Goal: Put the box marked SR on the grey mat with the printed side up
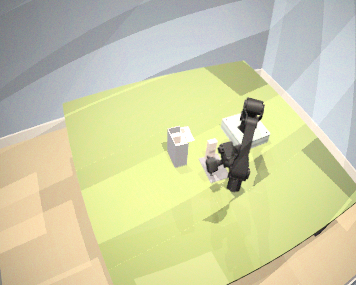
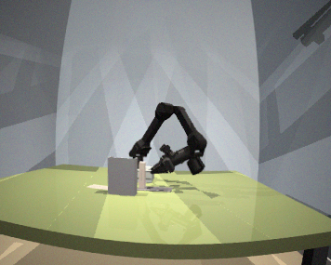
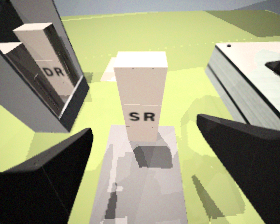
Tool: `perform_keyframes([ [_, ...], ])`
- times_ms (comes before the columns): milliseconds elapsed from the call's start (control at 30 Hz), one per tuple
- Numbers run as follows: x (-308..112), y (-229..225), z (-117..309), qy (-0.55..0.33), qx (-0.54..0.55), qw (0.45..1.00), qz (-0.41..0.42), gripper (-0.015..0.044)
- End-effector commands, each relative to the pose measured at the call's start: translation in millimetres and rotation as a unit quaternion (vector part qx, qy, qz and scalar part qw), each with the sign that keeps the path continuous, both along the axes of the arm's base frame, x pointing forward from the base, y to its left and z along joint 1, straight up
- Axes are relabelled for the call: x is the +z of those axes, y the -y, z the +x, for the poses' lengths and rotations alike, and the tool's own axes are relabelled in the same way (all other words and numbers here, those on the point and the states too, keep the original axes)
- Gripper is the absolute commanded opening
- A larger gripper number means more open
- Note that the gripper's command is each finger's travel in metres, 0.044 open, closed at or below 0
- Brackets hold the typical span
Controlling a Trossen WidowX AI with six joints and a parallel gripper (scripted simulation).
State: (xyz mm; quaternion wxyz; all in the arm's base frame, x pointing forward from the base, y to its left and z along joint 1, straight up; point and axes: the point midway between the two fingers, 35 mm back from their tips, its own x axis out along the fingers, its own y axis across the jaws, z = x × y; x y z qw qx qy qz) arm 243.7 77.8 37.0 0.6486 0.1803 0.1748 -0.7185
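The SR box (image 1: pixel 211 146) (image 2: pixel 142 175) (image 3: pixel 142 95) is pale and stands upright on its narrow end at the far end of the grey mat (image 1: pixel 218 177) (image 3: pixel 160 192). Its printed side faces the wrist camera, not up; the letters SR read upright. My gripper (image 1: pixel 212 165) (image 2: pixel 153 170) (image 3: pixel 144 125) is open and empty. Its fingers stand wide to the left and right in the wrist view, on the near side of the box, with no contact visible. The DR box (image 3: pixel 47 62) stands in the grey bin (image 1: pixel 178 153) (image 2: pixel 122 177) (image 3: pixel 25 110), beside another pale box (image 3: pixel 11 48) whose code is hidden.
The tall bin is to the left of the mat in the wrist view. A low white device (image 1: pixel 264 137) (image 3: pixel 235 77) is to the right. A pale card (image 2: pixel 100 187) (image 3: pixel 107 72) lies on the table behind the SR box.
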Motion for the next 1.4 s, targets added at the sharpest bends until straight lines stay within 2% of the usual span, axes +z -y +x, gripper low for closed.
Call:
perform_keyframes([
  [0, 6, 0, 0, 0.002, 0.007, 1.0, 0.005, 0.044],
  [1167, 58, 2, -5, 0.036, 0.052, 0.996, 0.063, 0.044],
  [1367, 58, 6, -5, -0.009, 0.072, 0.994, 0.081, 0.0282],
])
